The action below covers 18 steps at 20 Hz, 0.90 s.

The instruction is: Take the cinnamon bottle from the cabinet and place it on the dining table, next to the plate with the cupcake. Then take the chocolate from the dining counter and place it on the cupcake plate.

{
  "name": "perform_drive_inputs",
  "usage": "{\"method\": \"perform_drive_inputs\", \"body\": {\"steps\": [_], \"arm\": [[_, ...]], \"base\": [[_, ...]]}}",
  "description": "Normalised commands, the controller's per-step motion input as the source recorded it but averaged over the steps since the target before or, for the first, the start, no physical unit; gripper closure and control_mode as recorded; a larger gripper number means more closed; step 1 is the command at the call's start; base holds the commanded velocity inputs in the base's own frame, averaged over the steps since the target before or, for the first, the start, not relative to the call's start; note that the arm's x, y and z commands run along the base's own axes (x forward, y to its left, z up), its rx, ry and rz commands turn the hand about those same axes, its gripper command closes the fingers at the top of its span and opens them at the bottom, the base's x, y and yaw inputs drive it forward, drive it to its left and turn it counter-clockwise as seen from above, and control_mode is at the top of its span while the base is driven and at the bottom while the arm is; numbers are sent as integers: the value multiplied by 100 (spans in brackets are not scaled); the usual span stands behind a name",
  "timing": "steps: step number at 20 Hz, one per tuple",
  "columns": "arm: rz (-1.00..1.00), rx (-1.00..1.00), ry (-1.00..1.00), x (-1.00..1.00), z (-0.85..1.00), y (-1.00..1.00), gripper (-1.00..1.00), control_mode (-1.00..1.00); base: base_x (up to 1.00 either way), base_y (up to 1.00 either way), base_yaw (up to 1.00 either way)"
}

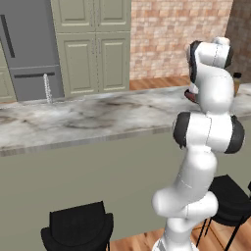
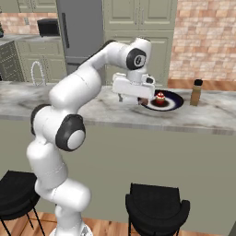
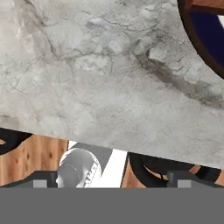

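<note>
The dark blue plate (image 2: 171,104) lies on the marble dining table (image 2: 92,113), with the cupcake (image 2: 160,98) on it. On the plate's left part rests the reddish-brown chocolate (image 2: 144,101); in the hand view the chocolate (image 3: 203,3) shows at the top right, on the plate (image 3: 205,35). To the right of the plate, the cinnamon bottle (image 2: 197,92) stands upright on the table. My gripper (image 2: 132,99) hovers just left of the plate, open, with nothing between its fingers. In the hand view the gripper (image 3: 111,181) looks down on bare marble (image 3: 96,78).
Black stools (image 2: 156,207) (image 1: 78,228) stand in front of the counter's sage-green base. A faucet (image 2: 37,71) rises at the far side on the left. A grey fridge (image 1: 29,44) and tall pantry doors (image 1: 95,44) line the back wall.
</note>
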Motion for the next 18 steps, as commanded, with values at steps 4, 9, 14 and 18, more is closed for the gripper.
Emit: {"method": "perform_drive_inputs", "body": {"steps": [4,9,14,18], "arm": [[0,-13,-14,-90,-28,56,-100,-100],[0,-17,-13,-89,-28,59,-100,-100],[0,-8,0,-71,-9,50,-100,-100],[0,9,20,-54,5,27,-100,-100]], "base": [[0,0,0],[0,0,0],[0,0,0],[0,0,0]]}}
